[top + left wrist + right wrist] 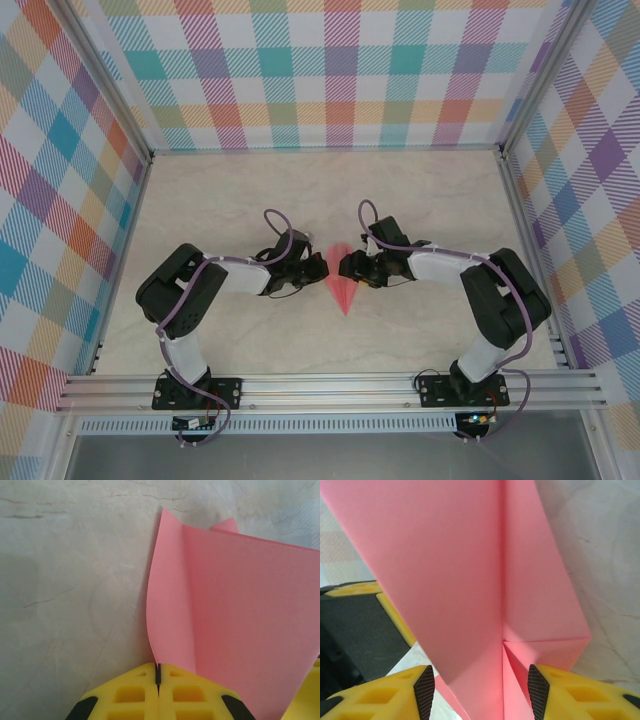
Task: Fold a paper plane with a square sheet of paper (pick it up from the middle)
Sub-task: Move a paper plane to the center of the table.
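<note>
At the middle of the pale marble-patterned table (220,200), the salmon-pink paper plane (343,292) is seen from above as a narrow dart. Its point is turned toward the near edge and its wider end lies between the 2 grippers, which are set nose to nose over it. The left gripper (322,268) is closed fully. In the left wrist view its 2 yellow fingers (132,695) are pressed together with no gap, and an edge of the paper is pinched in the seam between them, the sheet spreading away from there in a curved flap with a soft crease. The right gripper (347,266) is held open. In the right wrist view its 2 black-padded fingertips (424,692) are set well apart, and the folded paper, marked by a sharp centre crease and a triangular fold, is passed through the gap between them. Nothing is clamped by the right fingers, and whether either pad is brushed by the paper cannot be told. Yellow and black parts of the left gripper are seen just beside the paper at the left of that view. The table is enclosed by plaid walls (340,70).
</note>
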Robot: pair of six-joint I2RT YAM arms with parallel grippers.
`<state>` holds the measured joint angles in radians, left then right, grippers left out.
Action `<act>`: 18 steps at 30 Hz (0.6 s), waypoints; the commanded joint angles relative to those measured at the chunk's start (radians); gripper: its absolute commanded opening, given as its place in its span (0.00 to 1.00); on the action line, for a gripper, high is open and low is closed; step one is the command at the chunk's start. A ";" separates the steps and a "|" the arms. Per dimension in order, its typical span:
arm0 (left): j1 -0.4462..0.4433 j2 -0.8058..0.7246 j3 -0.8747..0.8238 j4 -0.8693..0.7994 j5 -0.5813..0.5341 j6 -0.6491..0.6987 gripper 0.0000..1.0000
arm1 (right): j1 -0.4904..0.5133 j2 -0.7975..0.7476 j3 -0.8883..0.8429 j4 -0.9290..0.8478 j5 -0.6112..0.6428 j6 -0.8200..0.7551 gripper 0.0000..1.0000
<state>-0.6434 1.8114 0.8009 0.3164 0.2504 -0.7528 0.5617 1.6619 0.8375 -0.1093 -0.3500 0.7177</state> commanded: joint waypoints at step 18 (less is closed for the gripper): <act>0.014 0.023 -0.003 0.033 0.012 -0.016 0.00 | 0.140 0.011 0.037 -0.121 0.146 0.016 0.55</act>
<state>-0.6426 1.8198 0.8009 0.3275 0.2539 -0.7670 0.6857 1.6600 0.8417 -0.1925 -0.2455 0.7296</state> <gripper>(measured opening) 0.045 0.545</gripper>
